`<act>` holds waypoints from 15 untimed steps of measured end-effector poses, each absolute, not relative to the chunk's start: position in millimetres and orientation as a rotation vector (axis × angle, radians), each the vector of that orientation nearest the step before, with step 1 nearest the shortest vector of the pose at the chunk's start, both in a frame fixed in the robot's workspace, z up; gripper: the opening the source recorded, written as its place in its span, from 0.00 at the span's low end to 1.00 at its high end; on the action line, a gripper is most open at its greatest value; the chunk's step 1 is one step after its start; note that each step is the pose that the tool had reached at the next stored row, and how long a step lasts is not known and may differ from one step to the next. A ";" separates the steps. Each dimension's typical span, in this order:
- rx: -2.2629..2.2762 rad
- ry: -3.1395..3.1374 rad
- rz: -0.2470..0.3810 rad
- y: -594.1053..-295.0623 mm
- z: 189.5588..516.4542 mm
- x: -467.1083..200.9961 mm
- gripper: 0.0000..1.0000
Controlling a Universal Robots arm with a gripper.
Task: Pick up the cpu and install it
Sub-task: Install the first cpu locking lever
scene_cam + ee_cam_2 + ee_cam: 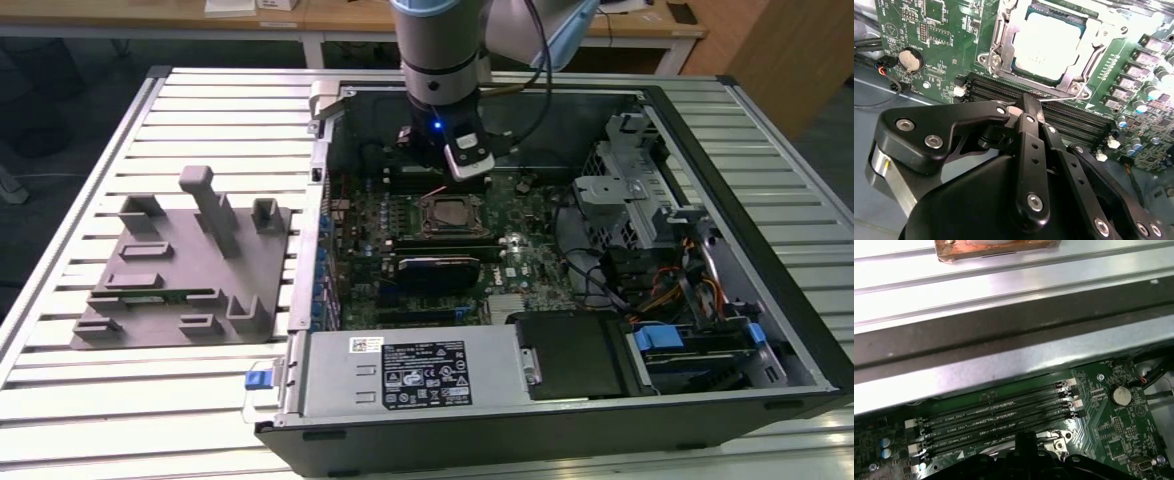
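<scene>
**CPU sits in socket, gripper closed and empty**

Second wrist view: gripper (1026, 107) fingers are pressed together with nothing between them, tips over the black memory slots (984, 89). Just beyond, the cpu (1049, 42) lies flat inside the metal socket frame (996, 45). It is square, with a silvery-white top and a thin green edge. The green motherboard (939, 30) surrounds it. Exterior view: the arm (438, 50) stands over the open computer case (534, 440).

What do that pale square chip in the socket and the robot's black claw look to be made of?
The cpu: likely metal on top, a matte silvery-white lid with soft glare. The gripper: probably black-coated metal, going by its satin sheen and bright screw heads, though hard plastic can't be ruled out.
</scene>
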State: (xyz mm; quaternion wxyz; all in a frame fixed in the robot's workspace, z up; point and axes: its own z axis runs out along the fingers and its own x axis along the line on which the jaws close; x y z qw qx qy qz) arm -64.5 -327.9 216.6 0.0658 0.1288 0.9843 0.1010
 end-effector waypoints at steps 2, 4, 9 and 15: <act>0.393 2.968 0.304 -327.0 215.1 -63.3 0.11; 0.398 2.967 0.304 -326.3 213.9 -62.1 0.11; 0.423 2.962 0.302 -325.2 211.0 -60.5 0.11; 0.447 2.957 0.300 -325.1 210.6 -60.5 0.11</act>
